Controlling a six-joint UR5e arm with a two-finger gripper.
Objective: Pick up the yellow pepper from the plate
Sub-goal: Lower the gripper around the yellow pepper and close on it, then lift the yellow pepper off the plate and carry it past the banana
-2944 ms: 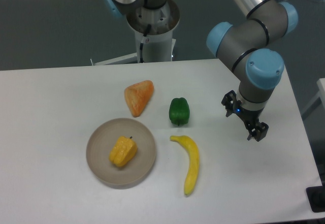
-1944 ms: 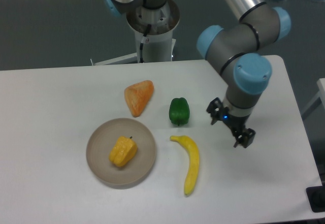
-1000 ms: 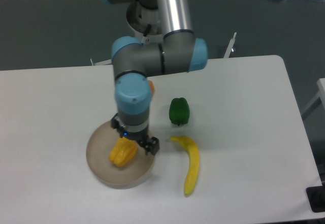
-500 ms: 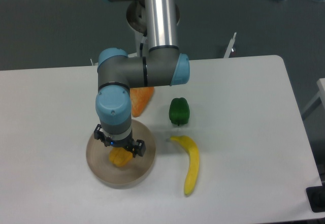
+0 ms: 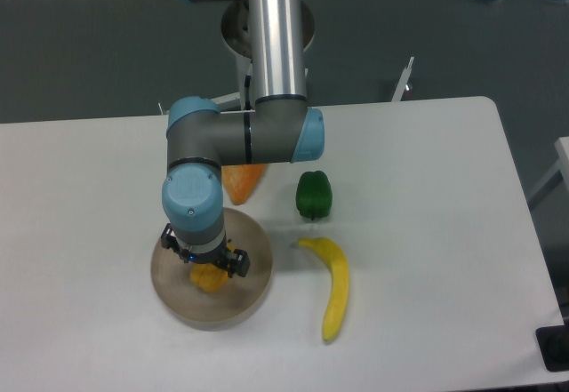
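Note:
The yellow pepper [image 5: 210, 278] lies on the round beige-grey plate [image 5: 249, 292] at the front left of the table. Only its lower part shows below the wrist. My gripper [image 5: 206, 266] points straight down over the pepper, with its fingers on either side of it. The fingertips are in view, and the jaws are open, not closed on the pepper.
A green pepper [image 5: 313, 194] sits right of the plate. A yellow banana [image 5: 332, 286] lies in front of it. An orange wedge-shaped toy [image 5: 241, 181] lies behind the plate, partly hidden by the arm. The table's right edge [image 5: 524, 223] is far from the gripper.
The arm swung from the right side of the table leftward to the plate. In the last half second the gripper came down a little further over the yellow pepper.

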